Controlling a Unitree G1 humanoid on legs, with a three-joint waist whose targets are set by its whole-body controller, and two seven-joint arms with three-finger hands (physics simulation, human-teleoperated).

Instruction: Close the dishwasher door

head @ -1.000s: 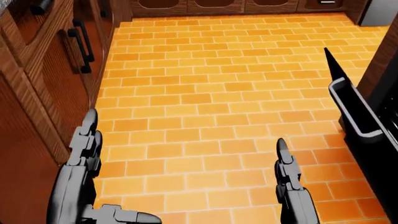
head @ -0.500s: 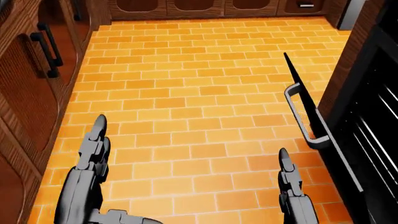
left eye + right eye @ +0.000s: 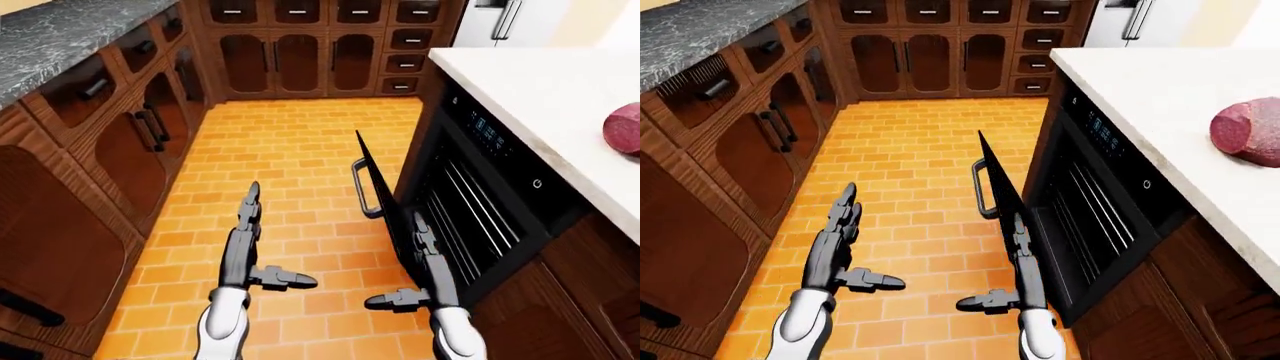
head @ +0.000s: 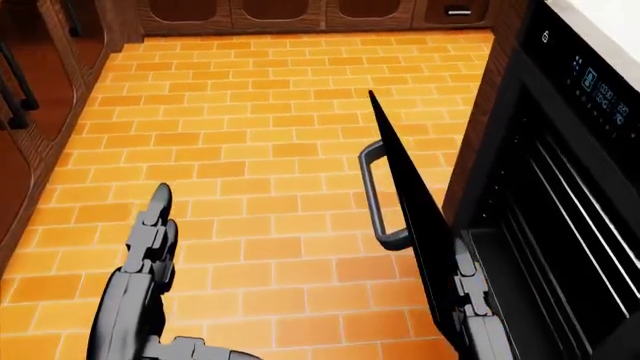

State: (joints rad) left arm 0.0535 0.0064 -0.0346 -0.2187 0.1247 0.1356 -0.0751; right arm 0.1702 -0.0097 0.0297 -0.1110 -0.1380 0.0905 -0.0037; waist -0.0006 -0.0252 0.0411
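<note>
The black dishwasher door (image 4: 408,187) stands partly open, tilted away from the machine, with its grey handle (image 4: 372,196) facing the floor on the left. The racks (image 4: 565,217) show in the opening under the control strip (image 4: 592,84). My right hand (image 4: 468,294) is open, fingers straight, right by the door's near edge on the rack side; I cannot tell if it touches. My left hand (image 4: 150,240) is open and empty over the floor, well left of the door.
Dark wooden cabinets (image 3: 140,142) with black handles line the left under a grey stone counter (image 3: 60,37). More cabinets (image 3: 300,52) close off the top. A white counter (image 3: 1170,82) above the dishwasher carries a reddish lump (image 3: 1248,131). An orange brick floor (image 3: 290,135) lies between.
The whole picture has shifted: the camera moved right, bringing the door and dishwasher from the right edge toward the middle. Both hands keep their open pose; the right hand now stands at the door.
</note>
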